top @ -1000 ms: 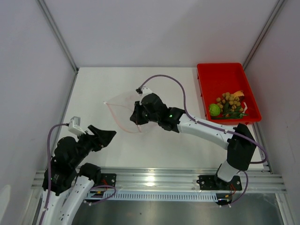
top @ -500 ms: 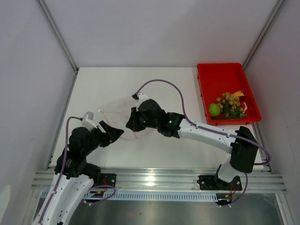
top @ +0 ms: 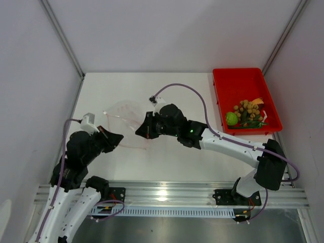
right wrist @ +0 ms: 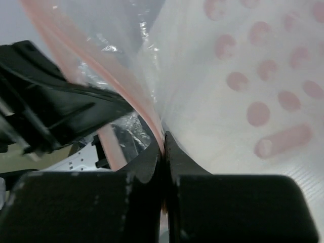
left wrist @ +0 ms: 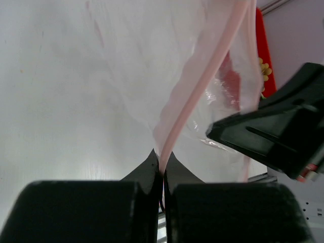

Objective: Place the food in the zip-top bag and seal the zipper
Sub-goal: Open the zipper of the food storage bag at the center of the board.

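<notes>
left gripper (left wrist: 162, 169) moved in, pinching the pink zipper (left wrist: 202, 86) of the thin clear bag (top: 124, 114); right gripper (right wrist: 163, 142) pinches it too.

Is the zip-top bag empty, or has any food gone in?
Empty. Only the white table shows through the clear zip-top bag, and the tan fruits and green fruit lie in the red tray.

We're in a robotics lab test cell here: two arms (top: 228, 144) bolted to an aluminium rail (top: 172, 192) at the edge of a white table (top: 177, 163), plain pale panels (top: 167, 35) boxing it in, a slotted cable duct (top: 167, 210) along the front.
</notes>
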Robot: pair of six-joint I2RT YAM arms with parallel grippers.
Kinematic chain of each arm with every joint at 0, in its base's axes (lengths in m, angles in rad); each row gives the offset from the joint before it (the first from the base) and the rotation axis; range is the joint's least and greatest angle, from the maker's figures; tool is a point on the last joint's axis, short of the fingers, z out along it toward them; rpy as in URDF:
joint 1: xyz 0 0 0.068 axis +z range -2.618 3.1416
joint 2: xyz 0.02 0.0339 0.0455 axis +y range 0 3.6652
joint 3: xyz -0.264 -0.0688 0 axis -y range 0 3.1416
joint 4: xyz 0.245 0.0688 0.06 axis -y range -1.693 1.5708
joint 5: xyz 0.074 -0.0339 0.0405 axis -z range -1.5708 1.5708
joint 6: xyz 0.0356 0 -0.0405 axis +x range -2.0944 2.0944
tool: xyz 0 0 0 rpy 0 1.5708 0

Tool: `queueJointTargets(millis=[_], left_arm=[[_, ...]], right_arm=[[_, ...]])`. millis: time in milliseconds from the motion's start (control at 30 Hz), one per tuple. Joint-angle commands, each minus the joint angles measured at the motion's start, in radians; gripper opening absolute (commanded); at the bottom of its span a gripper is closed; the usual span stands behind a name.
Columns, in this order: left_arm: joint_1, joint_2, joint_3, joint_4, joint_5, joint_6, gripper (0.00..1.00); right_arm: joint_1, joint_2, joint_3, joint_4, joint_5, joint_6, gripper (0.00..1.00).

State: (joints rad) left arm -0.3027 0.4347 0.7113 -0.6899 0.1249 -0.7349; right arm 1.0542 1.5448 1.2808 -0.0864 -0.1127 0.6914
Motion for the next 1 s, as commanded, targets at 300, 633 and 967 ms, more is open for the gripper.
queueJointTargets(millis=[300, 633, 967], left_arm=[[-0.001, 0.113, 0.320, -0.143, 0.060, 0.135, 0.01], [-0.044, 0.343, 0.226, 0.013, 0.191, 0.121, 0.01], [-0.096, 0.502, 0.261, 0.150, 0.202, 0.117, 0.01]], right_arm=[[-0.194, -0.081, -0.133, 0.099, -0.160, 0.134, 0.00], [-0.241, 0.032, -0.187, 0.023, -0.183, 0.086, 0.05], [-0.301, -0.002, -0.126, -0.143, -0.082, -0.093, 0.56]])
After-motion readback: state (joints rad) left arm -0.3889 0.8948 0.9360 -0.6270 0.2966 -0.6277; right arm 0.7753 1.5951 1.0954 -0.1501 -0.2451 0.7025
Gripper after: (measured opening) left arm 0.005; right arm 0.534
